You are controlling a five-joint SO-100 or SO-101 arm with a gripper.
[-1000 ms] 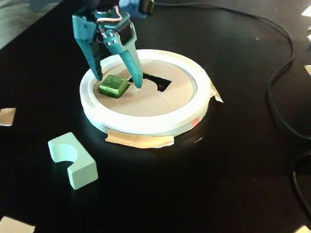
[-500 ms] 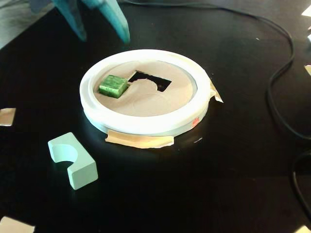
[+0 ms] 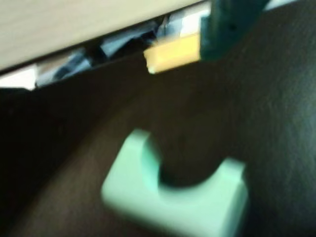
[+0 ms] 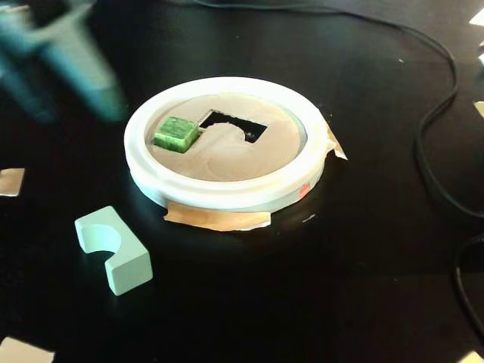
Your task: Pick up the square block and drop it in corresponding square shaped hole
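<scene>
In the fixed view's upper left your teal plastic gripper [image 4: 68, 76] is a motion smear; you cannot tell how wide it stands, and nothing shows in it. At lower left lies a matte pale mint block with a half-round notch [image 4: 113, 250]. At centre, the glossy dark-green marbled cube [image 4: 176, 133] sits on the tan round board [image 4: 234, 159] inside the white rim [image 4: 227, 193], just left of the large dark cutout [image 4: 234, 126].

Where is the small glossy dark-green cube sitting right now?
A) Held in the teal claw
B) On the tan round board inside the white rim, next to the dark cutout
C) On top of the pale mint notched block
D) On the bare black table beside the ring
B: in the fixed view the small glossy dark-green cube rests on the tan round board, left of the dark cutout, with the blurred teal claw away from it.
</scene>
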